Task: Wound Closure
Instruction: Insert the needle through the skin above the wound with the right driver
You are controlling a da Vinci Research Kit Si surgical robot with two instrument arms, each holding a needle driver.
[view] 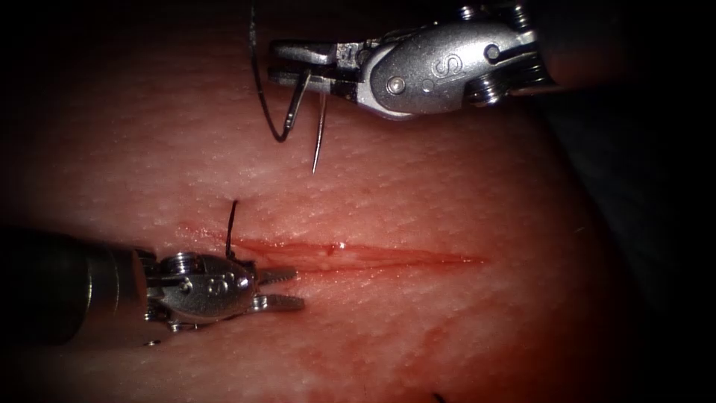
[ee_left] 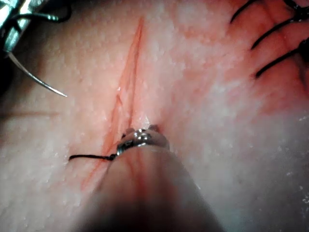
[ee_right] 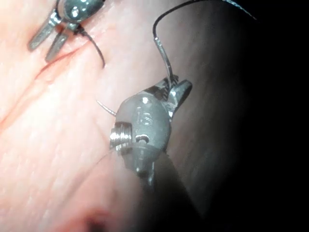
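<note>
- The needle (view: 319,134) is pinched in the right tool's jaws (view: 302,63), held near its thread end; its pointed part hangs down from the jaws toward the tissue (view: 462,201), the tip free above the surface and not in it.
- The thread (view: 261,89) runs from the needle's rear in a dark loop just left of those jaws and leads upward out of view.
- The right tool comes in from the upper right, wrist bent so its jaws point left, well above the cut (view: 358,256).
- The left tool's jaws (view: 280,289) are spread and hold nothing; they lie low over the tissue at the left end of the cut, pointing right along it, one jaw at the cut's edge and the other just below.
- A short dark thread end (view: 231,224) stands out of the tissue just above the cut's left end, close to the left tool's wrist.
- Red fluid (view: 321,250) lines the cut.
- In the left wrist view, dark stitches (ee_left: 275,34) cross the tissue well away from the open cut.
</note>
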